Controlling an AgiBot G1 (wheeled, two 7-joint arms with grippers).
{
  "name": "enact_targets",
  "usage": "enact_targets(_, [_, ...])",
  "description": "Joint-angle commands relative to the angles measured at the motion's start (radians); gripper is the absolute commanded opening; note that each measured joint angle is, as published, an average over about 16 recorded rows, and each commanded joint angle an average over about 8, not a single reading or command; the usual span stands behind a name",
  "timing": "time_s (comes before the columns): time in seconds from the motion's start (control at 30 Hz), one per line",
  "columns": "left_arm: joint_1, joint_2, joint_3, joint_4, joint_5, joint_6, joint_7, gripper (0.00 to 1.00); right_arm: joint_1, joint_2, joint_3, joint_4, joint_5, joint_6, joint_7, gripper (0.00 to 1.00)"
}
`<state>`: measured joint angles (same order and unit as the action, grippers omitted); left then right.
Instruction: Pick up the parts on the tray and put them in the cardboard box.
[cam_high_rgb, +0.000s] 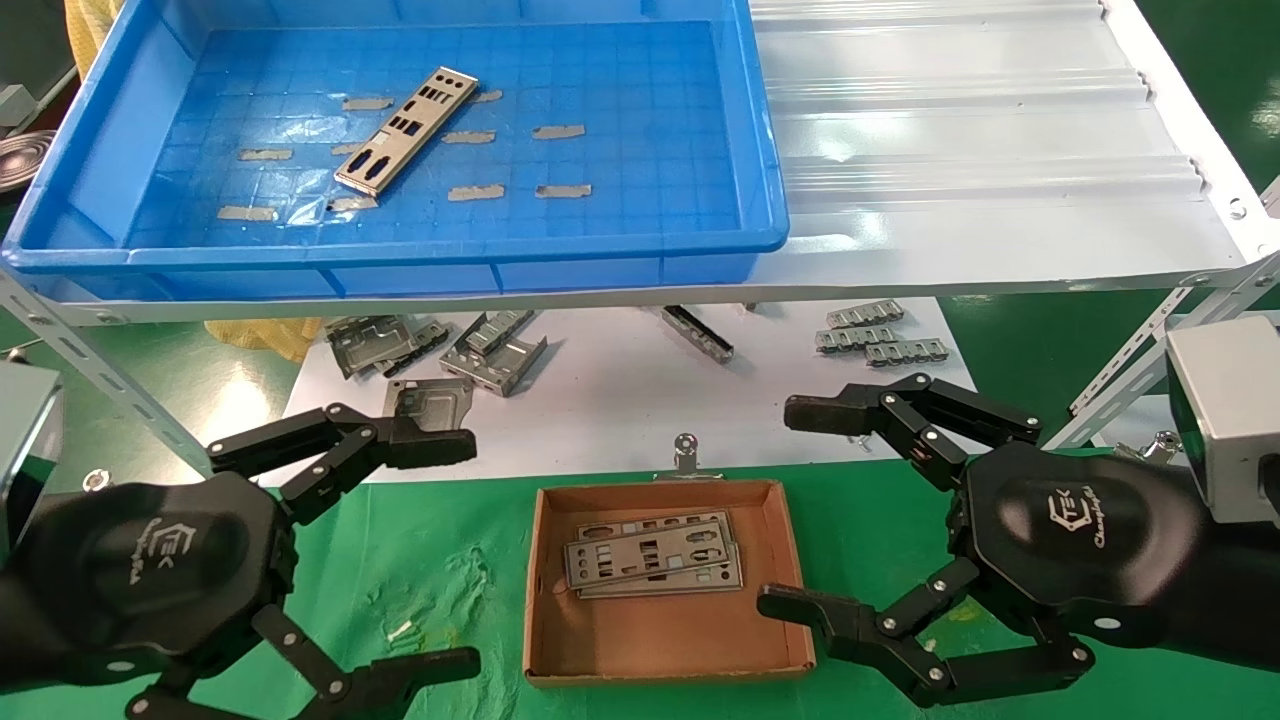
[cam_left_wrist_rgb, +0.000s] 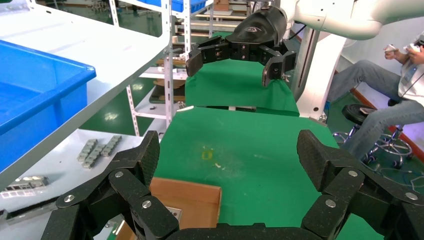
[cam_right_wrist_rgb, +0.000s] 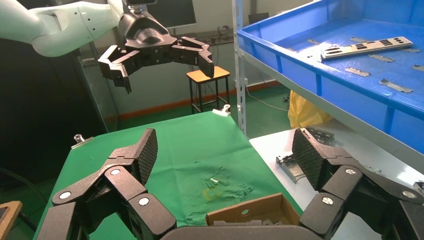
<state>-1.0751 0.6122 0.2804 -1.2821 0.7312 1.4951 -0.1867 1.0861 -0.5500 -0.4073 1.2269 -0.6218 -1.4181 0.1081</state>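
Observation:
One silver-grey plate (cam_high_rgb: 405, 130) lies slanted on the floor of the blue tray (cam_high_rgb: 765, 160) on the shelf; it also shows in the right wrist view (cam_right_wrist_rgb: 367, 47). The brown cardboard box (cam_high_rgb: 545, 650) sits on the green cloth between my grippers, with two or three plates (cam_high_rgb: 655, 567) stacked inside. My left gripper (cam_high_rgb: 455, 550) is open and empty to the left of the box. My right gripper (cam_high_rgb: 790, 510) is open and empty to the right of the box. The box corner shows in the left wrist view (cam_left_wrist_rgb: 192, 200) and the right wrist view (cam_right_wrist_rgb: 250, 212).
Grey tape strips (cam_high_rgb: 557, 131) are stuck on the tray floor. Bent grey brackets (cam_high_rgb: 495, 350) and small metal pieces (cam_high_rgb: 875, 338) lie on the white board under the white ribbed shelf (cam_high_rgb: 980, 160). A metal clip (cam_high_rgb: 686, 455) stands behind the box.

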Motion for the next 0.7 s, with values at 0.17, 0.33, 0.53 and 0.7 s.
enact_targets(0.17, [0.000,0.000,0.000,0.000,0.000,0.000,0.000,1.00,0.000,0.000,0.000,0.000,0.000,0.000,0.000,1.00])
enact_targets(0.33, [0.000,0.000,0.000,0.000,0.000,0.000,0.000,1.00,0.000,0.000,0.000,0.000,0.000,0.000,0.000,1.00])
enact_targets(0.53, [0.000,0.000,0.000,0.000,0.000,0.000,0.000,1.00,0.000,0.000,0.000,0.000,0.000,0.000,0.000,1.00])
enact_targets(0.7, [0.000,0.000,0.000,0.000,0.000,0.000,0.000,1.00,0.000,0.000,0.000,0.000,0.000,0.000,0.000,1.00])
